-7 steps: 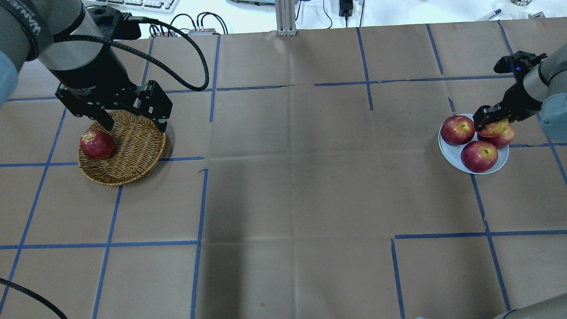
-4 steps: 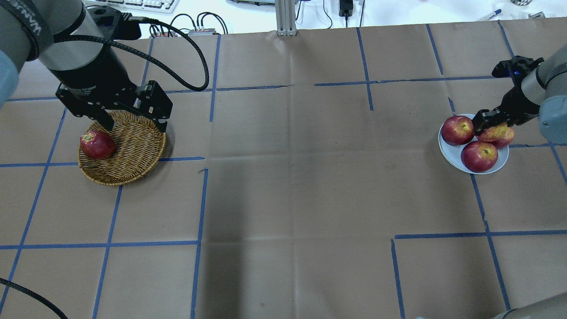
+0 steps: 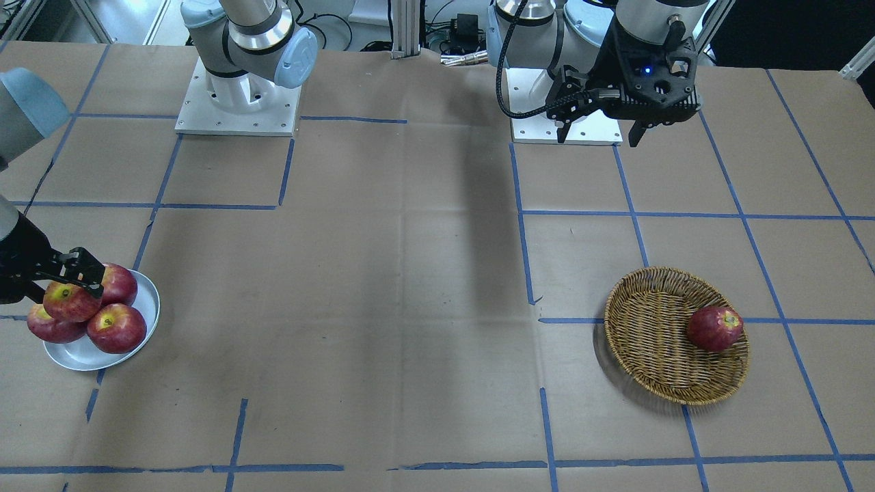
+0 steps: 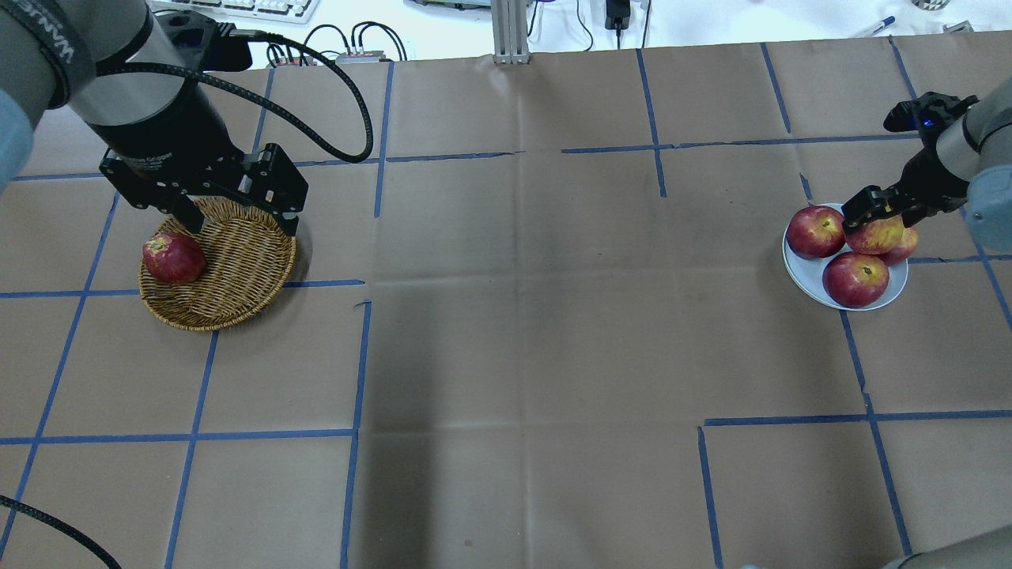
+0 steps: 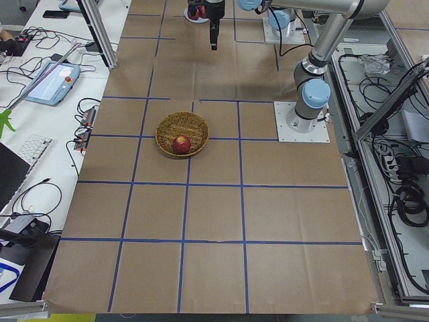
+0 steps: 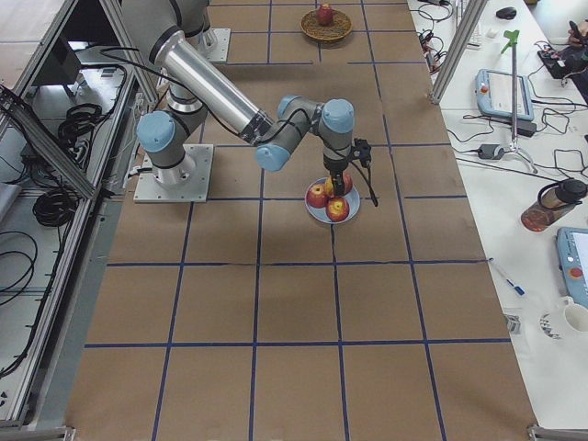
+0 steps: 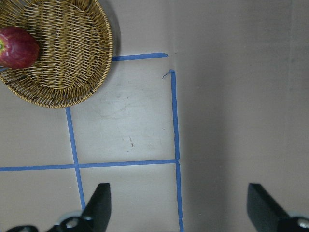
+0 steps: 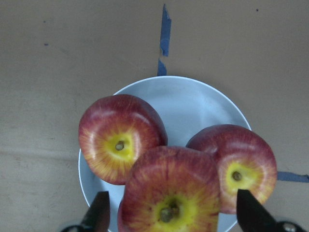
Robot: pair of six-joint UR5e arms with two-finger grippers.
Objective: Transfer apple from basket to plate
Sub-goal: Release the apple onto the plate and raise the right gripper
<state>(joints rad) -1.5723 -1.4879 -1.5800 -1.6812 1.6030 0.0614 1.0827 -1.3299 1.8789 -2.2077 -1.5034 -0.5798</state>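
Observation:
The pale pinkish-red apple (image 4: 876,235) rests on top of other red apples on the grey-white plate (image 4: 798,273) at the right. It also shows in the front view (image 3: 67,302) and the right wrist view (image 8: 169,193). My right gripper (image 4: 879,217) is right above it, open, with a gap between each finger (image 8: 100,212) and the apple. The wicker basket (image 4: 237,269) at the left holds one dark red apple (image 4: 172,258). My left gripper (image 4: 229,197) hangs open and empty above the basket's far rim.
Three darker apples (image 8: 120,145) fill much of the plate (image 8: 193,106). The table is covered in brown paper with blue tape lines (image 4: 356,356). Cables (image 4: 340,47) lie at the table's far edge.
The right gripper has shifted slightly over the plate and the pale apple has sunk a little onto the other apples. The left arm has not moved.

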